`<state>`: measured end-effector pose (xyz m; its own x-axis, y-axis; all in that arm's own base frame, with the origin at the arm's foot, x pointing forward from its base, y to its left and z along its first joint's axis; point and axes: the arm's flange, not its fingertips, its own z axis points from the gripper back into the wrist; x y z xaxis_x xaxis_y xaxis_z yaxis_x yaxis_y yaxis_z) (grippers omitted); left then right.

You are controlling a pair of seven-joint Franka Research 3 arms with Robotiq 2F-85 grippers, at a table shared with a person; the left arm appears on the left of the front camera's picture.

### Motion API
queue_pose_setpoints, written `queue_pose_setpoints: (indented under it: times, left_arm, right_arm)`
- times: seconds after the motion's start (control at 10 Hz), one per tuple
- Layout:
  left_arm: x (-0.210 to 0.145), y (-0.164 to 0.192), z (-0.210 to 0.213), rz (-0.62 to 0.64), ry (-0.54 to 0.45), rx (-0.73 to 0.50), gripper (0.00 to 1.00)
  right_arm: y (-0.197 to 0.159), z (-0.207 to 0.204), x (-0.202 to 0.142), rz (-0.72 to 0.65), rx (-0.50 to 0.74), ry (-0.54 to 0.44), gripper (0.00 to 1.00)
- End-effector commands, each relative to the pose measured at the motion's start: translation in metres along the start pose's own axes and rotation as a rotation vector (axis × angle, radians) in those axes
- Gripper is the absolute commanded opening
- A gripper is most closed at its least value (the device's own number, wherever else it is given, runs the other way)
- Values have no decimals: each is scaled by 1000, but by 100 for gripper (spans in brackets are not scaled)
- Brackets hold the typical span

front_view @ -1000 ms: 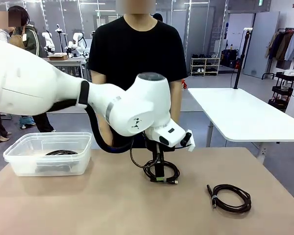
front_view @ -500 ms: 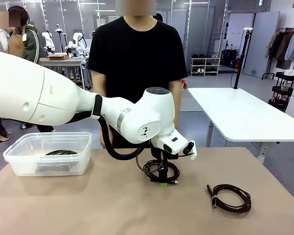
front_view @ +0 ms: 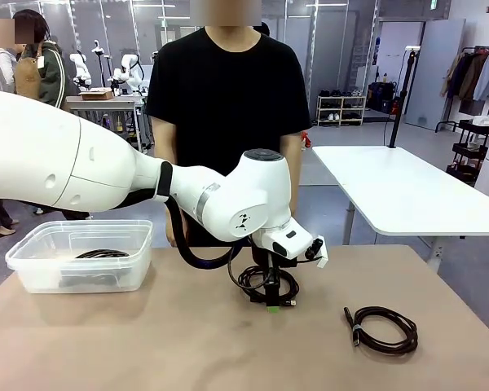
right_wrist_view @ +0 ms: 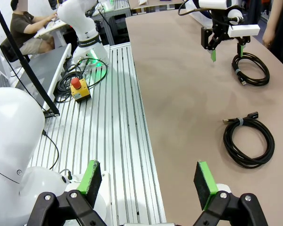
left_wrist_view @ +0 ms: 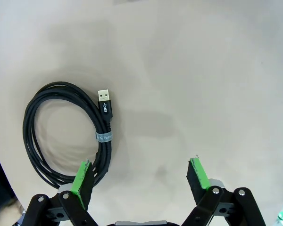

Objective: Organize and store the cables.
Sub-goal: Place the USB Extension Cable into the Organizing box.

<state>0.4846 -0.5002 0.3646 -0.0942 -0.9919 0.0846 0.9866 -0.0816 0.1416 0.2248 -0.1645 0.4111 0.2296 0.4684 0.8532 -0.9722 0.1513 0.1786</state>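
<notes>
Cables: the middle coil (front_view: 292,285) lies at the centre of the table (front_view: 147,342). A second coil (front_view: 356,328) lies at lower right, well apart from it. A third coil (front_view: 102,254) sits inside the clear bin (front_view: 33,273) at left. The left gripper (front_view: 270,303) points down at the middle coil. In the left wrist view that gripper (left_wrist_view: 140,174) has its fingers spread wide, grasping nothing. One pad (left_wrist_view: 82,176) is at the lower rim of the middle coil (left_wrist_view: 30,136), and the USB plug (left_wrist_view: 104,100) lies higher in the frame. The right gripper (right_wrist_view: 147,178) hangs beside the table at bottom centre, fingers released and empty.
</notes>
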Motion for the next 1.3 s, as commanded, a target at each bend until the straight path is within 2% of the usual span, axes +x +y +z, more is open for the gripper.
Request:
queue_pose_setpoints:
  times: [0.0,0.2,0.3,0.5,1.1,1.2]
  left_arm:
    - [-1,-2,5,-3,3,6,100]
    - [0,0,0,0,0,1,100]
    - [6,5,-13,27,-3,58,100]
    - [12,17,-29,54,23,77,100]
    - [5,47,-54,109,36,43,100]
    - [5,53,-56,116,34,38,85]
  right_arm:
    - [1,1,-1,6,-5,-5,100]
    - [1,1,-1,6,-5,-5,100]
    - [1,1,-1,6,-5,-5,100]
    - [1,1,-1,6,-5,-5,100]
    - [1,1,-1,6,-5,-5,100]
    - [1,1,-1,6,-5,-5,100]
